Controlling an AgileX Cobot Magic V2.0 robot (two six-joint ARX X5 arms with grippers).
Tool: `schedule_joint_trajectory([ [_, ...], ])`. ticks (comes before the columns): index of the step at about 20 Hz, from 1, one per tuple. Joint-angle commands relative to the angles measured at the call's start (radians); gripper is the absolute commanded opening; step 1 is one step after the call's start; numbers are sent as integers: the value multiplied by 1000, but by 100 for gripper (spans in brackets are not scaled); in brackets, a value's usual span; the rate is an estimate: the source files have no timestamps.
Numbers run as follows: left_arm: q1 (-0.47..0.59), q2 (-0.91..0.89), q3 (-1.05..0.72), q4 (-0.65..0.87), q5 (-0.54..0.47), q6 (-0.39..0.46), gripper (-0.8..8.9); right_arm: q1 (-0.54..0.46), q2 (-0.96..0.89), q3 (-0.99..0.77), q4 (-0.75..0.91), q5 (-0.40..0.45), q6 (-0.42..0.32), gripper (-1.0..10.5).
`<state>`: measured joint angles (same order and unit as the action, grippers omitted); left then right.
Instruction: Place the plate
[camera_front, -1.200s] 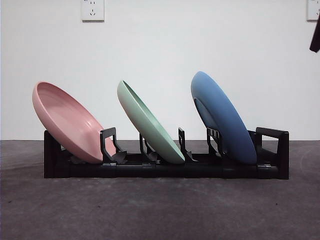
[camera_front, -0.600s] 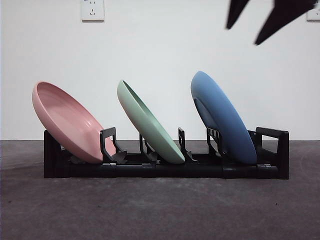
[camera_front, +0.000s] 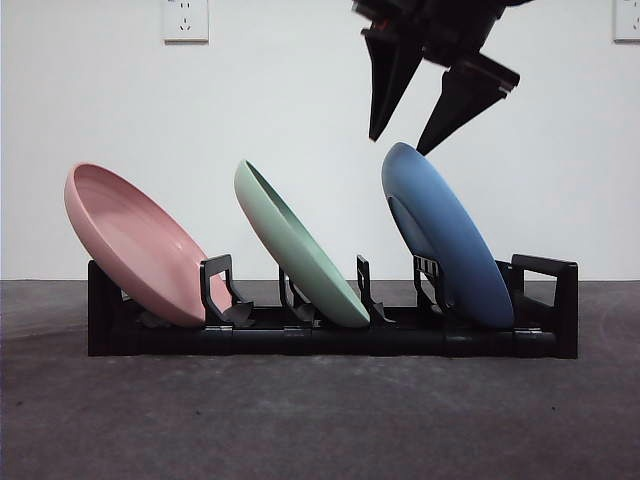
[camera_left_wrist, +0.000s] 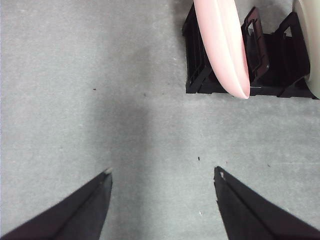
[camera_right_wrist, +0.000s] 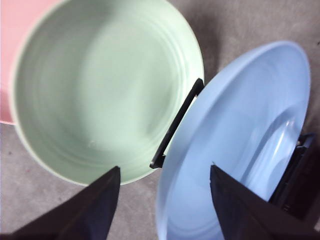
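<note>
Three plates, all leaning in slots: one pink plate (camera_front: 135, 245) at the rack's left end, one green plate (camera_front: 297, 245) at its middle, one blue plate (camera_front: 440, 235) toward its right end. One black rack (camera_front: 330, 335). Two wall sockets: one socket (camera_front: 185, 19) whole, one cut-off socket (camera_front: 627, 20). Two grippers: right gripper (camera_front: 400, 140), left gripper (camera_left_wrist: 162, 172).

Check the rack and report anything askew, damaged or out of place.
Nothing stands out. The pink plate, green plate and blue plate each lean in their own slot of the black rack. The open right gripper hovers over the blue plate's rim.
</note>
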<state>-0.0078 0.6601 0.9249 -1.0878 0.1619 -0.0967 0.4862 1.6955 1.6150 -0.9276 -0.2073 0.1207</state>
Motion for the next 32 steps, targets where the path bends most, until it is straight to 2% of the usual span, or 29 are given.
schedule_joint_trajectory([
  [1,-1,4,21,11,5,-2,324,9,39,25,10,-1,3,264],
  [8,-1,4,21,11,5,-2,324,9,48,25,12,-2,4,14],
  [13,-1,4,21,10,5,-2,325,9,48,64,-32,-14,6,15],
  [18,-1,4,21,10,5,-2,324,8,47,258,-165,-137,-10,15],
  [22,-1,4,21,11,5,-1,324,14,44,423,-267,-239,-76,15],
  [25,-1,4,21,11,5,-1,324,39,-6,452,-277,-235,-125,15],
  [27,-1,4,21,11,5,-1,324,76,-63,439,-259,-182,-125,15],
  [29,-1,4,21,12,5,-1,325,122,-153,361,-180,-103,-126,15],
  [32,-1,4,21,12,5,-1,324,204,-350,105,11,-33,-126,15],
])
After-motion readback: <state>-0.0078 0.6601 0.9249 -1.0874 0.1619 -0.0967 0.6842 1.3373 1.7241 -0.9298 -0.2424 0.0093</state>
